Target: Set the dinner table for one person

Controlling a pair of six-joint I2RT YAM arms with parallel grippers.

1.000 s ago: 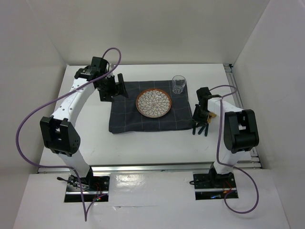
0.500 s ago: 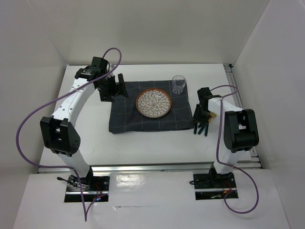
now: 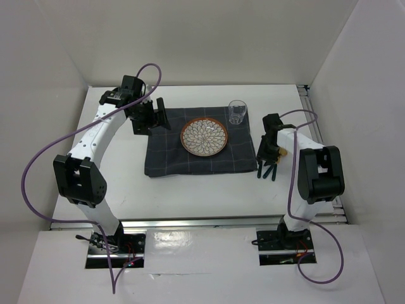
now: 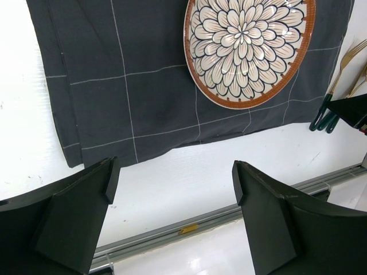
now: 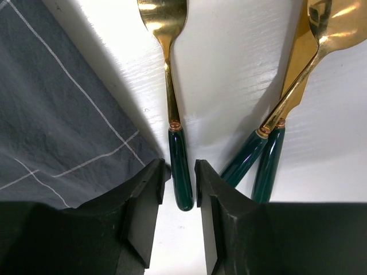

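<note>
Three green-handled gold utensils [image 5: 179, 166] on dinner table [image 3: 190, 190] beside grey checked cloth [image 3: 164, 158]

The dinner table [image 3: 190, 190] bears a checked cloth [image 3: 166, 161] and three green-handled utensils [image 3: 266, 171] (just beside it).

The counter [image 3: 190, 190] was plain white. The cloth [image 3: 166, 158] was dark grey, crossed by thin white lines in a wide check. The plate [image 3: 204, 137] bore a flower of cream petals outlined in near-black, ringed by a rust-orange rim. The glass [image 3: 237, 112] was clear. The cutlery [image 5: 181, 166] was shiny gold with dark green handles, and the right fingers [image 5: 143, 217] were matt black.
</note>
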